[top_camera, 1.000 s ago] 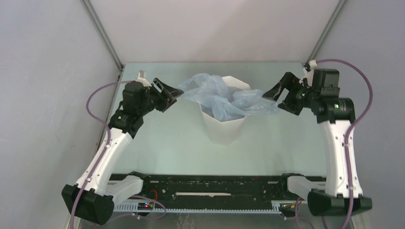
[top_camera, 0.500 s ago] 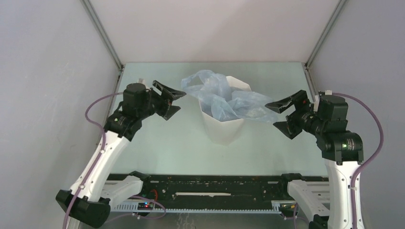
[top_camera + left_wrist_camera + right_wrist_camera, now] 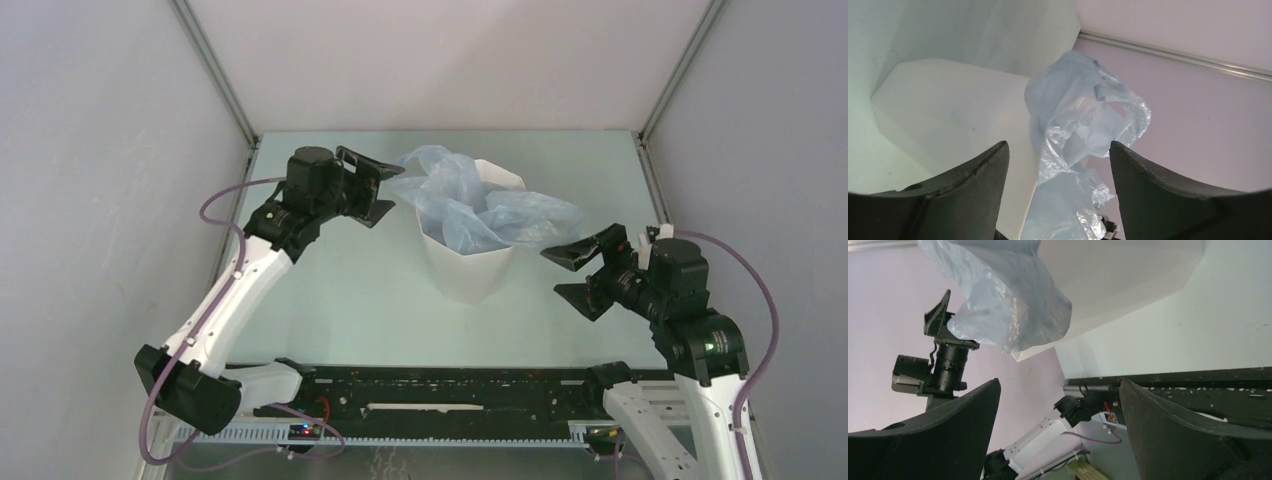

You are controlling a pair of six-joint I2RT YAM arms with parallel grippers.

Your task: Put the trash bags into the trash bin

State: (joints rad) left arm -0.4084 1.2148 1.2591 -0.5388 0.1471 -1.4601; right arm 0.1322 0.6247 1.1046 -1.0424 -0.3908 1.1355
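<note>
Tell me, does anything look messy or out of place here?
Yes: the pale-blue bag is bunched on top of the white bin, puffing above its rim and hanging over the right side, not tucked inside. The left hand and right hand are open, holding nothing.

A laboratory robot cell is indicated: a pale green tabletop (image 3: 340, 300) is enclosed on the left, far and right sides by plain grey panels (image 3: 450, 60) joined by slanted aluminium profiles (image 3: 212, 70), and a black mounting rail (image 3: 450, 385) is fixed along the near edge.
</note>
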